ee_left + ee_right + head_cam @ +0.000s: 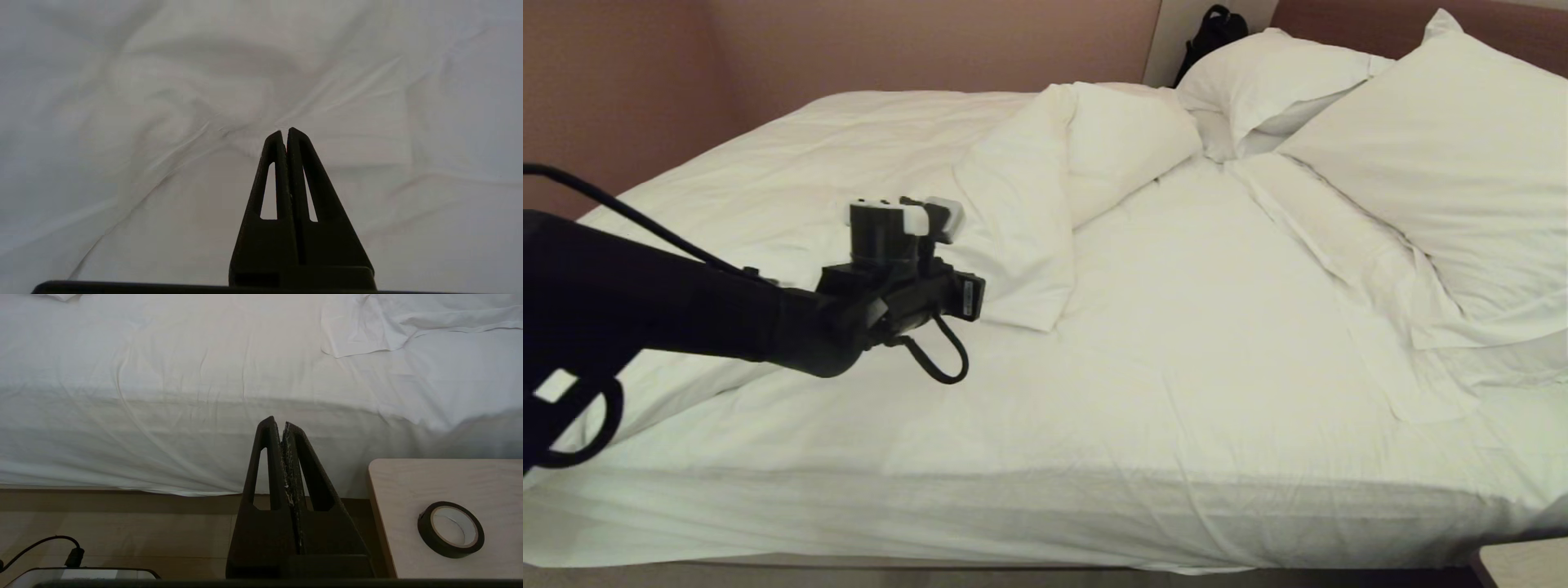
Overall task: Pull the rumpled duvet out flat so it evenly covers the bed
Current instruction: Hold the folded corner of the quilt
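Duvet [792, 163] on left and far part of bed [1176, 506], rumpled, corner folded back into a thick flap [1021, 237] near the middle; bare fitted sheet [1217, 327] exposed over the right and near half.

Left arm [645, 310]: reaching in from left edge of head view, extended over near-left part of bed, wrist raised above the folded flap's near edge. Left pincer [284, 132]: fingers pressed together tip to tip, holding nothing, pointed at creased white fabric [163, 122]; contact with cloth not determinable.

Right pincer [278, 424]: outside head view, parked low beside the bed, fingers closed flat against each other, empty, facing the mattress side.

Duvet surface: plain white, puffy, soft shallow creases, lying flat toward the far-left corner, bunched along its turned-back edge.

Pillows [1437, 163]: two, plump, white, at the head end on the right, one partly overlapping the other, headboard [1347, 24] behind.

Beside bed, in right wrist view: pale wooden desk [408, 522] carrying a roll of dark tape [450, 529]; floor [122, 531] below with a black cable [49, 543].
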You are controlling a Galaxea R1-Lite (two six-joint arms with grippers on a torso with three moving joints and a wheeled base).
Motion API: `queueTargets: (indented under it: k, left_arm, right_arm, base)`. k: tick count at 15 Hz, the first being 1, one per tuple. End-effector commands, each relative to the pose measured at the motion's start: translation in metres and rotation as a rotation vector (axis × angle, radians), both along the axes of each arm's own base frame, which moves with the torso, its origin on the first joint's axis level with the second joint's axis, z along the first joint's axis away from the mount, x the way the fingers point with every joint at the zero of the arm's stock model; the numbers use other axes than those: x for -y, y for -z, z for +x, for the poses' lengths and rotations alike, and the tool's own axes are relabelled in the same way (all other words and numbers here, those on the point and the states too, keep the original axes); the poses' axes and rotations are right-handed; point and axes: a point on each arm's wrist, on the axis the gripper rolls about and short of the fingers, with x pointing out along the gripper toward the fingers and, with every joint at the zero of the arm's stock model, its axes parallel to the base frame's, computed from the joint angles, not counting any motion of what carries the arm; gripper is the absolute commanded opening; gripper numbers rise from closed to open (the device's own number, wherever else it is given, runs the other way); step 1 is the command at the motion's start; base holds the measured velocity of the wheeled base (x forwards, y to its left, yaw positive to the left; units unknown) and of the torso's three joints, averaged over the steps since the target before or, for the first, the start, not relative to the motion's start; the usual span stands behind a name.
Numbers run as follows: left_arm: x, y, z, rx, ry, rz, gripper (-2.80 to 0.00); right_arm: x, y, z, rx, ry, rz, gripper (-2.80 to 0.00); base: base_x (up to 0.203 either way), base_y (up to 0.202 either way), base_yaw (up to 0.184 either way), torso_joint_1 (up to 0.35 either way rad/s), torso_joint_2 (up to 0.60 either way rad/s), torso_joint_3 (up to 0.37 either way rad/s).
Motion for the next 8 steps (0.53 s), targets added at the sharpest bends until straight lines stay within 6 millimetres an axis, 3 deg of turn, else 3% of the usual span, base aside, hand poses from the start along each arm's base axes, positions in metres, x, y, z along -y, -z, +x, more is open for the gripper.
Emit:
queueTargets:
  k: [1,8]
  left_arm:
    - [0.031,0.018,0.014,-0.008,0.052,0.017,-2.8]
    - [0.083,0.041,0.01,-0.034,0.137,0.065,-2.8]
  right_arm:
    - [0.0,0.0,0.0,0.0,0.0,0.0,-2.8]
    - [0.0,0.0,0.0,0.0,0.0,0.0,-2.8]
  base:
    - [0.0,0.0,0.0,0.0,0.0,0.0]
    - [0.0,0.0,0.0,0.0,0.0,0.0]
